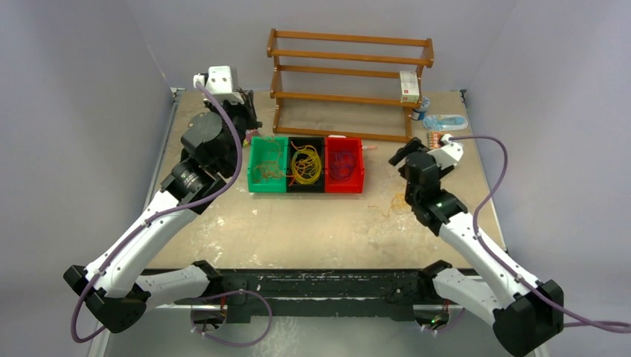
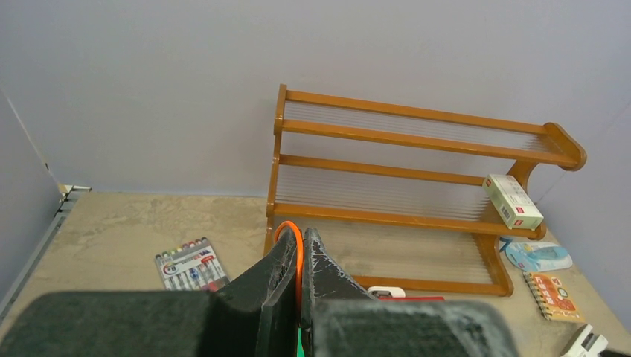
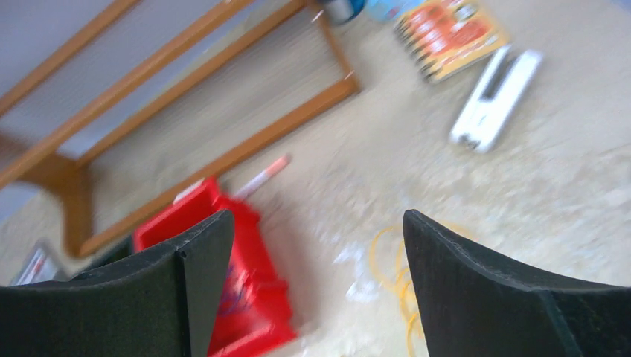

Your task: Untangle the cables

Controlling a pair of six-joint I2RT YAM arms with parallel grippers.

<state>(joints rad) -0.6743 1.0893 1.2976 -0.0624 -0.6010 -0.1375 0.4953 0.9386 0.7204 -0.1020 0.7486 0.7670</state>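
— Orange cable (image 2: 289,225) is pinched in the left gripper (image 2: 301,235), whose fingers are pressed together around a thin loop of it, up by the green bin (image 1: 257,160).

— And the other one?

— The right gripper (image 3: 316,223) is released, with the jaws spread wide and nothing between them. It hangs over the table (image 1: 312,230) to the right of the red bin (image 1: 361,160), with a loose yellow strand (image 3: 374,253) lying on the board below it.

— Where are the rest of the cables?

— They sit in three bins side by side: orange cables (image 1: 269,171) in the green one, yellow cables (image 1: 306,165) in the black bin (image 1: 306,140), and dark purple cables (image 1: 342,165) in the red one.

— Any writing you can read?

— No. The white-and-red box (image 2: 513,201) on the wooden rack (image 2: 417,167) carries print, but it is too small to make out. The marker pack (image 2: 192,264) has a label strip that is just as illegible. The orange notebook (image 2: 554,294) has a printed cover, and the wording on it is blurred.
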